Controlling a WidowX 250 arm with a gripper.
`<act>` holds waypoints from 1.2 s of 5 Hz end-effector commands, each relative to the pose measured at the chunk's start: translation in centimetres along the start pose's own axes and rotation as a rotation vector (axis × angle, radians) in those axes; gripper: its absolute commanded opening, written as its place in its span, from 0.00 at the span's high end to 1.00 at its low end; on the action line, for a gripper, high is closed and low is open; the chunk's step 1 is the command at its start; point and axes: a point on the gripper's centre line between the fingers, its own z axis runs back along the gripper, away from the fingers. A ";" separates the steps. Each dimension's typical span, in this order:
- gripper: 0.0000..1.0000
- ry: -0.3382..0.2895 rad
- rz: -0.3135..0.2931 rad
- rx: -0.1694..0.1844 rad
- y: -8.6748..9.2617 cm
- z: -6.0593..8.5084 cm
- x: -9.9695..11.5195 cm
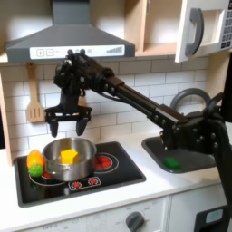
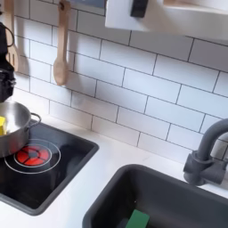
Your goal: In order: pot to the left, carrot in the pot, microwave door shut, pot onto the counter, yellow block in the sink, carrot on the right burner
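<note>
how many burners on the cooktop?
2. One sits under the pot at the first exterior view's left, mostly hidden; the red burner is bare at its right. The gripper hovers above the pot.

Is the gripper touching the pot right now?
Apart. In the first exterior view the gripper hangs above the pot, its jaws spread, with white tile showing between the jaw tips and the rim.

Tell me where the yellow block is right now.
In the first exterior view the yellow block lies inside the pot on the cooktop's left burner, directly below the gripper, with the carrot just outside the pot's left rim.
</note>
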 end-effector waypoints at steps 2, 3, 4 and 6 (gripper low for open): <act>0.00 0.016 0.102 0.046 4.0 -0.8 -0.7; 0.00 0.028 0.127 0.059 5.4 -1.1 -0.9; 0.00 0.035 0.124 0.067 5.9 -1.4 -1.1; 0.00 0.045 0.142 0.102 7.3 -1.5 -1.5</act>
